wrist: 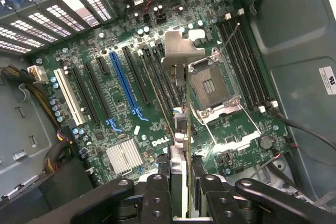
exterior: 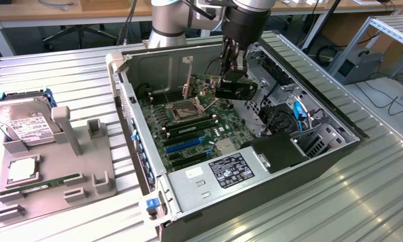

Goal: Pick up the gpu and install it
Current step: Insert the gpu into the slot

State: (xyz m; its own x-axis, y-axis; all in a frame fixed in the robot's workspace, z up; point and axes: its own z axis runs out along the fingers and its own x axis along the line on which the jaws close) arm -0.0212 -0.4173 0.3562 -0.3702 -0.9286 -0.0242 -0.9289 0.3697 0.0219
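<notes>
While the gpu (wrist: 181, 56) is clamped edge-on between the jaws of the gripper (wrist: 181, 182) and held over the motherboard (wrist: 121, 98) inside the case (exterior: 208, 189), the pick-up is judged done. Seating in a slot (wrist: 124, 83) is left.

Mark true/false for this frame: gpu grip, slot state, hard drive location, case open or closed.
1. The gripper is shut on the gpu and holds it over the motherboard. True.
2. The gpu is seated in a slot. False: it is held clear of the board, and the blue slot is empty.
3. The hard drive sits in the gray holder outside the case, at the exterior view's left. True.
4. A side panel covers the case. False: the case is open and the motherboard is exposed.
</notes>
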